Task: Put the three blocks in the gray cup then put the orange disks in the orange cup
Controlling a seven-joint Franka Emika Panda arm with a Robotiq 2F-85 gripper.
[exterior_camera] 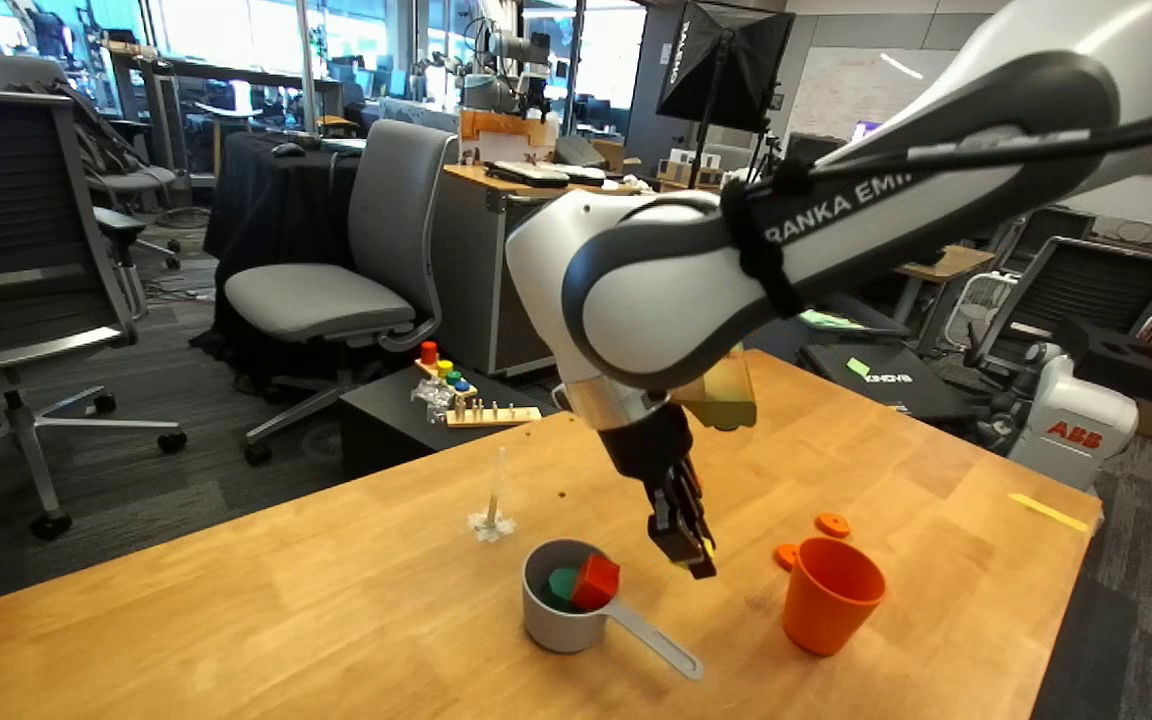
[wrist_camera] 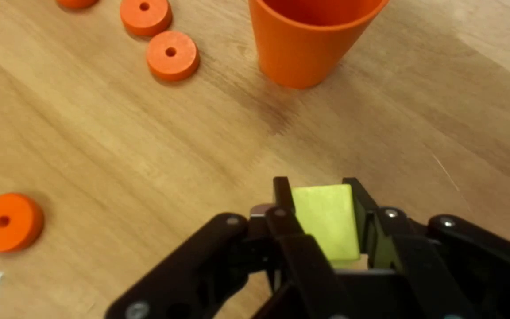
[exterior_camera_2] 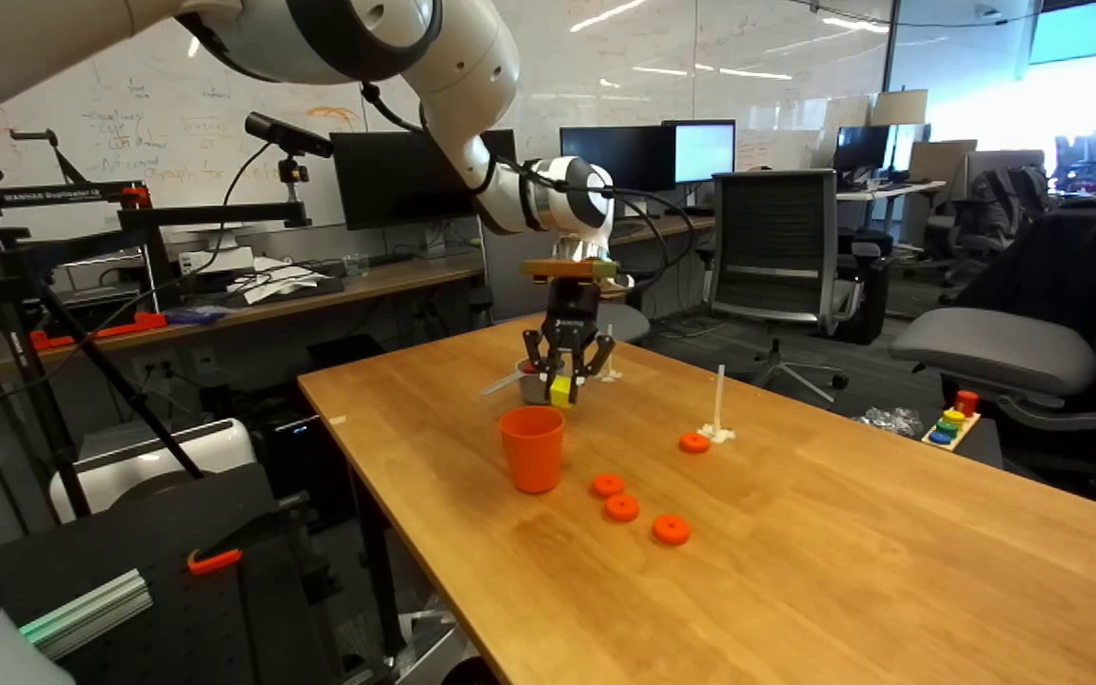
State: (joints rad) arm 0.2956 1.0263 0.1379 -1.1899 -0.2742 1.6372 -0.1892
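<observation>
A wooden table (exterior_camera_2: 843, 571) carries the gray cup (exterior_camera: 561, 632) and the orange cup (exterior_camera: 826, 615), both upright and apart. Three orange disks (exterior_camera_2: 671, 531) lie close together near the orange cup; a fourth lies just beside one of two pale pegs (exterior_camera_2: 719, 400) standing on white patches (exterior_camera_2: 716, 435). In an exterior view, a yellow strip (exterior_camera: 1048, 512) lies flat near an edge of the table.
</observation>
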